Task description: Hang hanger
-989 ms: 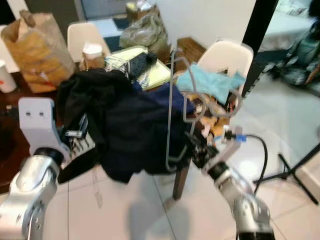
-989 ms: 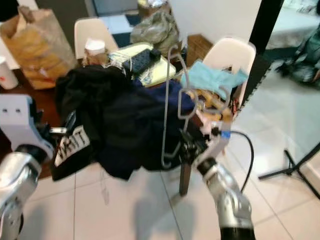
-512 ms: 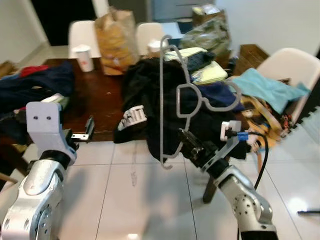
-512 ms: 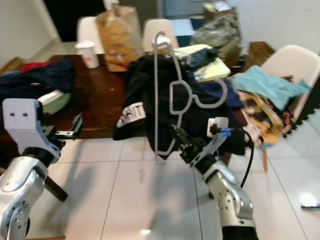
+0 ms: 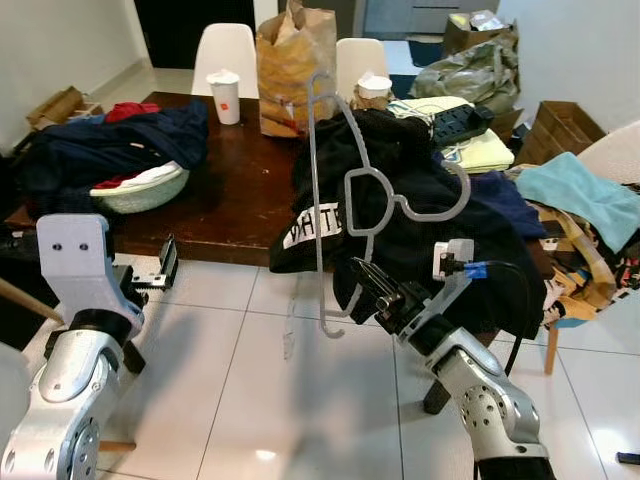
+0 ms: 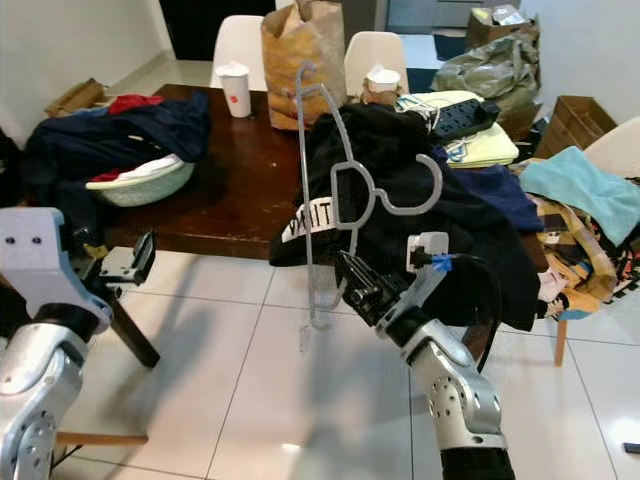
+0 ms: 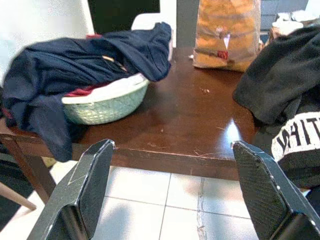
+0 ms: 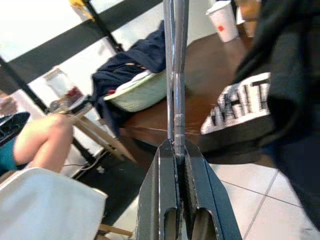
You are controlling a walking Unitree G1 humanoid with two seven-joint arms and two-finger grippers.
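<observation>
Pinching the grey hanger near its lower end, my right gripper holds it upright in front of the dark clothes heaped on the brown table. My left gripper sits spread wide, low beside the table edge, facing a pale bowl under navy garments.

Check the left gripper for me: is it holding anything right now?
No, the left gripper is open with nothing between its fingers, facing the dark wooden table, while the right gripper holds the hanger.
</observation>
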